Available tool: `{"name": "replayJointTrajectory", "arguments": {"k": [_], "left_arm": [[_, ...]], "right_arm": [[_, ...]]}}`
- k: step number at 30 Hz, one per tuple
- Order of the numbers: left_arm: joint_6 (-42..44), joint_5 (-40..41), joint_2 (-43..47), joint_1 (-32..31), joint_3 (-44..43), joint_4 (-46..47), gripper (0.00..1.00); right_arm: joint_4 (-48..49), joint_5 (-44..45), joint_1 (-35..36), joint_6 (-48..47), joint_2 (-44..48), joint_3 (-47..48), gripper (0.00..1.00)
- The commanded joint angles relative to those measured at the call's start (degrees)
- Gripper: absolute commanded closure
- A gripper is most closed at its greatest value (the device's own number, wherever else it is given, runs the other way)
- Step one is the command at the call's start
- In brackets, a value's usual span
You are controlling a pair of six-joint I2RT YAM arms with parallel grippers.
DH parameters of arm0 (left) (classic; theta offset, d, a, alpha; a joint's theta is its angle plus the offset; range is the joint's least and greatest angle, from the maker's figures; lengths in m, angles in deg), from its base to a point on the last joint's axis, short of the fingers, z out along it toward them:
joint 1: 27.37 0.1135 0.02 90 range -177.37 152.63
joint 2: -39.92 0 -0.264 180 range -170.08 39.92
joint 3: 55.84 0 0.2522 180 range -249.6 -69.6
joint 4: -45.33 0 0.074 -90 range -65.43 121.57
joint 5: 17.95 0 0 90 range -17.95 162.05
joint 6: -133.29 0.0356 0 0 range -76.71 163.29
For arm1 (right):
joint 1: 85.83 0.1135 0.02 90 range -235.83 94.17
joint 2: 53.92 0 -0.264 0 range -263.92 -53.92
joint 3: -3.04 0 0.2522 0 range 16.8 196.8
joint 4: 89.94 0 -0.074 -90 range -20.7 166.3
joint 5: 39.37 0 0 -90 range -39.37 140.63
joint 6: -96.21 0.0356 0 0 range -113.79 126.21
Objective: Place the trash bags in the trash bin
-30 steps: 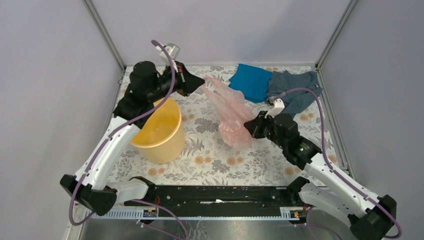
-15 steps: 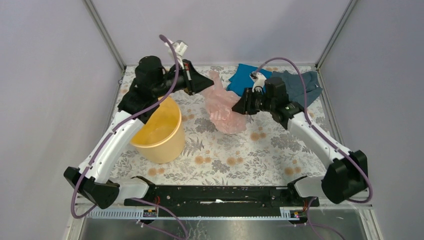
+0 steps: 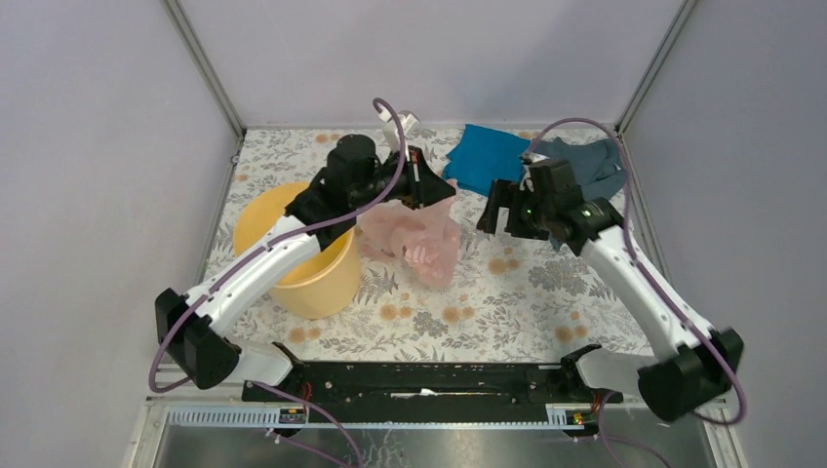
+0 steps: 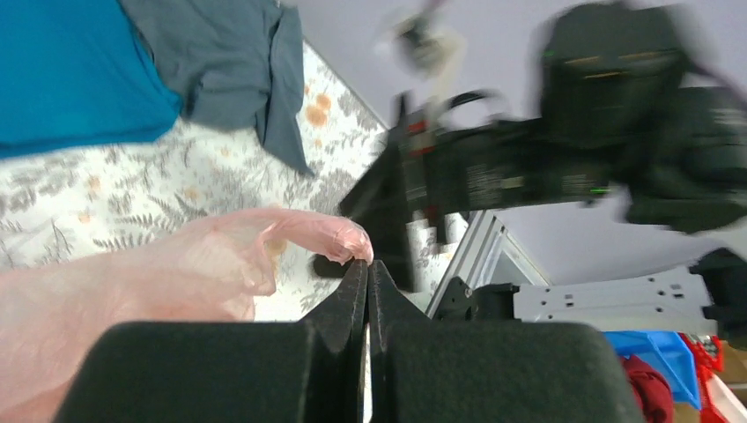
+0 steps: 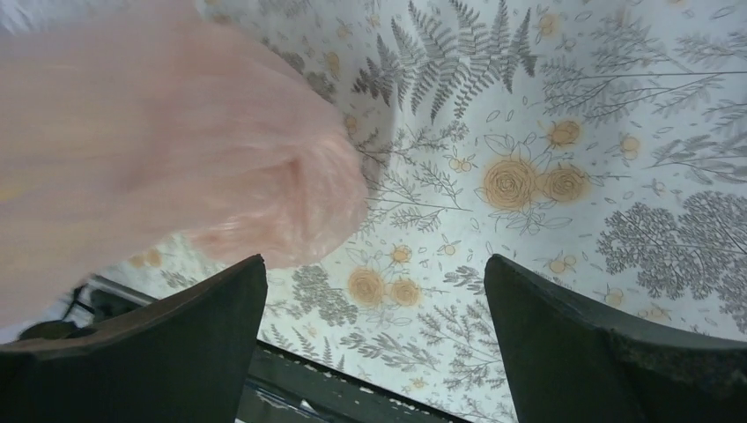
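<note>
I saw the floral tabletop [image 3: 507,302] carrying the yellow bucket [image 3: 327,283] at its left, with a blue cloth [image 3: 488,158] and a grey-blue cloth [image 3: 603,158] touching at the far edge.

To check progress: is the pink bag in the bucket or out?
Out. The pink bag hangs beside the bucket, held by the shut left gripper.

The left arm stretches forward and inward, left hand [image 3: 447,187] pinched shut on the bag [image 3: 421,239]. The right arm bends inward, right hand [image 3: 489,218] pointing down, fingers spread wide.
</note>
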Motion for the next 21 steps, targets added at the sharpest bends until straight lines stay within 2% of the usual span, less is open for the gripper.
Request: {"name": "replayJointTrajectory", "arguments": {"k": [1,4,8,14,20,21], "left_arm": [[-5.5,-3.9,-2.0,0.1,4.1,10.4,1.00],[-9.7,-7.7,-3.8,-0.3,7.2,17.1,1.00],[-11.0,-7.6,-4.2,-1.1,9.9,20.0,1.00],[-11.7,-7.5,-4.8,-2.8,12.5,21.9,1.00],[-11.0,-5.9,-5.8,-5.5,11.8,21.7,1.00],[-10.6,-5.7,-6.1,-5.9,11.2,21.2,1.00]], "right_arm": [[-3.9,6.7,-0.7,5.9,11.0,0.2,0.00],[0.4,3.8,-1.0,11.7,16.5,-0.5,0.02],[4.3,5.4,-1.1,21.8,19.1,-1.3,0.06],[15.1,-3.4,-1.0,34.1,16.1,-3.3,0.14],[18.1,-4.9,-1.0,39.6,11.8,-6.2,0.17],[18.3,-5.6,-0.9,40.2,11.2,-6.9,0.22]]}}
